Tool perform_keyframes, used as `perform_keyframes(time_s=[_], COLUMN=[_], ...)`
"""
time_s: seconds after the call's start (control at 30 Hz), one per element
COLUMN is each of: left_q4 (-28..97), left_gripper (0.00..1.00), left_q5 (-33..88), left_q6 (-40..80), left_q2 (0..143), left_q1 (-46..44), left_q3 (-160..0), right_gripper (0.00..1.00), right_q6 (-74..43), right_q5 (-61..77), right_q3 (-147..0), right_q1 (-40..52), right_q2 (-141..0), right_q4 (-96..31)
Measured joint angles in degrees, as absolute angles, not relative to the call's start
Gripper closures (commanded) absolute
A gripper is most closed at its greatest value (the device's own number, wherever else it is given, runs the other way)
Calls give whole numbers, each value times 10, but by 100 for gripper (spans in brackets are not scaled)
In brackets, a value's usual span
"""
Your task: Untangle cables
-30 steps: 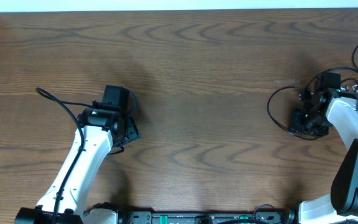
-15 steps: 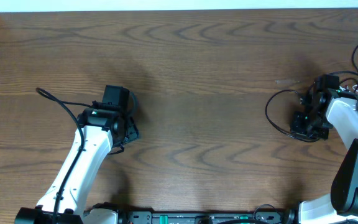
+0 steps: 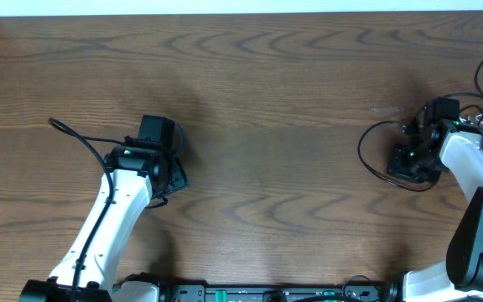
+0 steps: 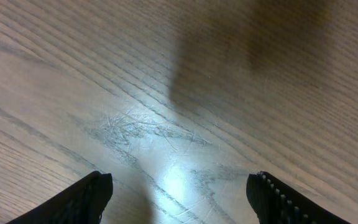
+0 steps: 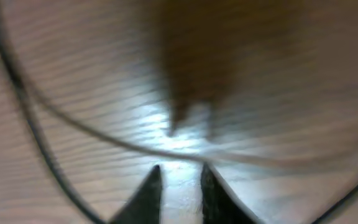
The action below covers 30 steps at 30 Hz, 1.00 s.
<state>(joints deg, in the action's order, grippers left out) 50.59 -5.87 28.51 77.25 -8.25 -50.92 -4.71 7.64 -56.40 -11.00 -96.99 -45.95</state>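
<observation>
The left tool (image 4: 179, 198) is held spread wide, released, above the bare tabletop (image 4: 166, 87). Well to its right, a black cable (image 3: 364, 149) is laid in a loop just left of the right tool (image 5: 178, 186), its ends running in under the tool. In the blurred wrist view that tool's fingers are drawn close with a narrow gap, and a thin strand is seen crossing just ahead of the tips; whether anything is clenched cannot be told
</observation>
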Motion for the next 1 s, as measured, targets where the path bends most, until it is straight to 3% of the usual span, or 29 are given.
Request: perform_keyframes(time_s=[0.33,0.4,0.5,0.67,1.0], left_q4=[506,506,506,506,506], left_gripper=[26,26,26,26,26], left_q5=[-59,-59,-59,-59,-59], left_q6=[285,285,285,285,285], left_q2=[773,773,773,773,773], left_q1=[-83,-83,-83,-83,-83], left_q3=[-509,-509,-509,-509,-509], right_gripper=[29,28,30,21,10], right_q6=[12,22,28,33,103], right_q5=[241,242,206,64,-43], right_q3=[-622,-644,-658,-659,-659], right_q1=[-110,-110,-105,-90,-39], right_q2=[-970,-970,-969,-970,-970], right_q4=[-516,-545,-596,-671,-663])
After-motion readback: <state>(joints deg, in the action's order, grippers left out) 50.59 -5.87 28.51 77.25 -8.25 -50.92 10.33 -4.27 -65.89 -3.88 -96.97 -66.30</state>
